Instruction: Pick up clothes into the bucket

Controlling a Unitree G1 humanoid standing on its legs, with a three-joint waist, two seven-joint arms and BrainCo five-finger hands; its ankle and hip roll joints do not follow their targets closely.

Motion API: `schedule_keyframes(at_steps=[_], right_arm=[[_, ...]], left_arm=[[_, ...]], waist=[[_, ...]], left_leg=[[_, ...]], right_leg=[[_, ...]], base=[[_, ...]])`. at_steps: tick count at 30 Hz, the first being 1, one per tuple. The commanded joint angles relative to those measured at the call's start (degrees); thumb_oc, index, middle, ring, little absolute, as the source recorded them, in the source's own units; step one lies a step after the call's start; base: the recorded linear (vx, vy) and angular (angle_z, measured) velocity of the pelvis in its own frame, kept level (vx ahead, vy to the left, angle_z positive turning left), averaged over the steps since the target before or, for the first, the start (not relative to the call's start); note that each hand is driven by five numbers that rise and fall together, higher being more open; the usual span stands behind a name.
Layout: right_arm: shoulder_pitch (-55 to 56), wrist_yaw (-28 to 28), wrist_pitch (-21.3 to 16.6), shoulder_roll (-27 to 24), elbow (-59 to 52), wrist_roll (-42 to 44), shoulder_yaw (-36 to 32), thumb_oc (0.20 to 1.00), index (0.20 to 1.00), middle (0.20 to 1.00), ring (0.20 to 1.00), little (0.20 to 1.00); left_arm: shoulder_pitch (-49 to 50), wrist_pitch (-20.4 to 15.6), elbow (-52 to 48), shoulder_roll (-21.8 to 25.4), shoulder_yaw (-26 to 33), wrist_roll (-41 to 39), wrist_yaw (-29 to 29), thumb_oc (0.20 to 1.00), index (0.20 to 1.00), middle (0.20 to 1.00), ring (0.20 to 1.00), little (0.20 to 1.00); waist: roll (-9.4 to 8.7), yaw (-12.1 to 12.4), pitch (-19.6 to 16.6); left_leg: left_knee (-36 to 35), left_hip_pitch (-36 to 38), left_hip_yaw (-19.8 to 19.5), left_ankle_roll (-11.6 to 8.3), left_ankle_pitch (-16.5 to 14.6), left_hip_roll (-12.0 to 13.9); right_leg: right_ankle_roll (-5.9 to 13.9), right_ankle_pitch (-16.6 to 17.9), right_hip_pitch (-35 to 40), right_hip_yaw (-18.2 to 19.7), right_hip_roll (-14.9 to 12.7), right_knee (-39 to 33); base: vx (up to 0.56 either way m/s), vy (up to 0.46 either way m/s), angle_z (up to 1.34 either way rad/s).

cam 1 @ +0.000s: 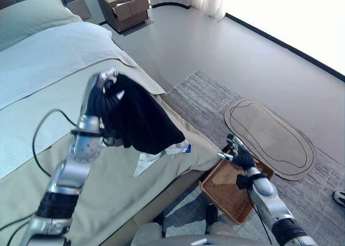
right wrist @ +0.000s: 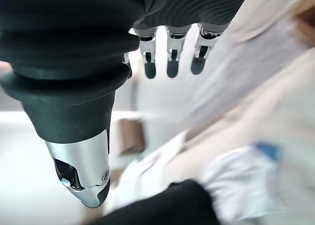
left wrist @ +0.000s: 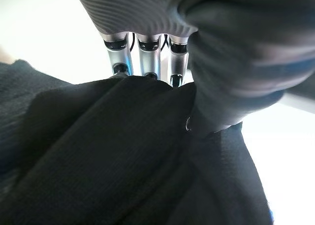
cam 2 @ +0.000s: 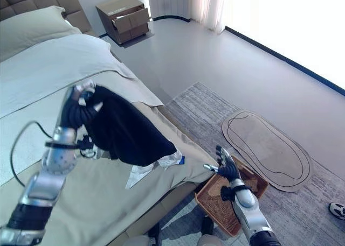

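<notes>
- Gripping a black garment (cam 1: 141, 119), the left hand (cam 1: 102, 95) has its fingers curled into the cloth; in the left wrist view the silver fingers (left wrist: 145, 57) run straight down into the dark fabric bunched against the palm.
- That left arm rises from the lower left with the forearm nearly upright, the hand raised above the bed (cam 1: 48, 79), and the garment hangs from it down and toward the robot's right, over the bedcover.
- Under the lower hem of the black garment, a white piece of clothing (cam 1: 161, 154) with a small blue patch lies on the beige bedcover, touching the dark cloth from below.
- The right hand (cam 1: 240, 154) is loose, fingers straight and spread, holding nothing; the right wrist view shows its fingers (right wrist: 171, 55) extended in a row with the thumb apart.
- The right arm reaches up from the lower right, with the hand held over the far rim of the woven brown basket (cam 1: 226, 195).
- The basket stands on the grey rug (cam 1: 205, 95) just beside the bed's corner; I cannot tell whether the hand touches it.
- Farther off on the rug lies an oval beige mat (cam 1: 269, 135), and a wooden nightstand (cam 1: 124, 6) with an open drawer stands near the head of the bed.
</notes>
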Motion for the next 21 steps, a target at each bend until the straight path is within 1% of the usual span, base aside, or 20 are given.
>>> schedule_keyframes(at_steps=[1,2,3,4,6,8,13,18,20,21], right_arm=[[-4.4,0.2,-1.9,-1.1,-2.9,-2.0,1.9,1.000,1.000,1.000,1.000,1.000],[-5.9,0.2,-1.5,-1.3,-3.8,-2.5,3.0,1.000,1.000,1.000,1.000,1.000],[-6.0,0.2,-1.5,-1.3,-3.8,-2.5,3.0,1.000,1.000,1.000,1.000,1.000],[-6.2,0.7,-1.1,-0.9,-4.7,-1.5,3.6,1.000,1.000,1.000,1.000,1.000],[-6.2,1.2,-0.9,-0.8,-5.2,-1.2,3.9,1.000,1.000,1.000,1.000,1.000],[-6.0,2.2,-0.6,-1.0,-5.8,-1.5,4.7,1.000,1.000,1.000,1.000,1.000],[-5.5,2.5,-0.5,-1.0,-5.9,-1.1,5.1,1.000,1.000,1.000,1.000,1.000],[-5.1,2.8,-0.4,-1.2,-6.0,-0.8,5.2,1.000,1.000,1.000,1.000,1.000],[-4.6,2.9,-0.5,-1.4,-6.3,-0.8,5.1,1.000,1.000,1.000,1.000,1.000],[-4.3,3.0,-0.5,-1.3,-6.4,-0.7,5.1,1.000,1.000,1.000,1.000,1.000]], left_arm=[[-10.5,-3.4,1.1,2.3,-1.7,-4.1,1.9,0.200,0.200,0.200,0.200,0.200],[-13.7,-2.6,3.4,2.7,-2.9,-4.0,2.6,0.200,0.200,0.200,0.200,0.200],[-13.9,-2.6,3.6,2.7,-3.1,-3.9,2.7,0.200,0.200,0.200,0.200,0.200],[-16.1,-2.0,4.9,3.2,-3.9,-3.4,2.8,0.200,0.200,0.200,0.200,0.200],[-17.0,-1.7,5.3,3.3,-4.1,-2.7,3.0,0.200,0.200,0.200,0.200,0.200],[-19.9,-1.4,6.9,3.5,-5.0,-2.0,3.4,0.200,0.200,0.200,0.200,0.200],[-24.9,-1.0,8.1,3.3,-7.1,-2.3,3.8,0.200,0.200,0.200,0.200,0.200],[-31.9,0.6,10.8,3.4,-10.7,1.5,4.1,0.200,0.200,0.200,0.200,0.200],[-32.9,1.1,12.1,3.3,-11.5,3.4,4.8,0.200,0.200,0.200,0.200,0.200],[-32.9,1.2,12.9,3.1,-11.6,2.8,4.4,0.200,0.200,0.200,0.200,0.200]], waist=[[-1.16,0.4,-4.6],[-1.20,0.3,-5.0],[-1.23,0.4,-5.0],[-1.25,0.3,-5.5],[-1.31,0.3,-5.8],[-1.29,0.2,-6.4],[-1.33,-0.1,-7.1],[-1.30,-0.6,-7.7],[-1.26,-0.8,-7.8],[-1.24,-0.9,-7.8]], left_leg=[[2.6,-0.7,1.2,-0.95,-2.7,2.2],[2.3,0.0,1.4,-0.96,-2.7,2.3],[2.3,0.0,1.5,-0.96,-2.7,2.3],[1.9,0.5,1.6,-1.03,-2.7,2.4],[1.7,0.7,1.7,-1.06,-2.6,2.5],[1.1,1.5,2.1,-1.15,-2.5,2.7],[0.6,2.2,2.0,-1.18,-2.4,2.7],[0.3,2.8,2.0,-1.19,-2.3,2.7],[0.1,2.7,2.1,-1.26,-2.1,2.7],[0.1,2.7,2.2,-1.29,-2.0,2.7]], right_leg=[[3.83,0.6,0.5,-3.0,-4.9,3.3],[3.85,0.5,1.0,-2.9,-4.7,3.1],[3.85,0.6,1.0,-2.9,-4.7,3.0],[3.85,0.5,1.3,-2.8,-4.5,2.8],[3.85,0.5,1.5,-2.9,-4.4,2.7],[3.93,0.6,2.0,-3.0,-4.2,2.3],[4.01,0.6,2.6,-3.1,-4.0,2.0],[4.12,0.6,3.0,-2.9,-3.8,1.8],[4.18,0.7,2.9,-2.9,-3.8,1.7],[4.19,0.7,2.8,-2.8,-3.8,1.6]], base=[[0.00,0.000,0.00],[0.00,0.000,0.00],[0.03,-0.013,-0.02],[0.00,0.000,0.00],[0.02,-0.002,-0.01],[0.04,-0.005,-0.02],[0.01,-0.003,0.00],[0.00,0.000,0.00],[0.00,0.000,0.00],[0.00,0.000,0.00]])
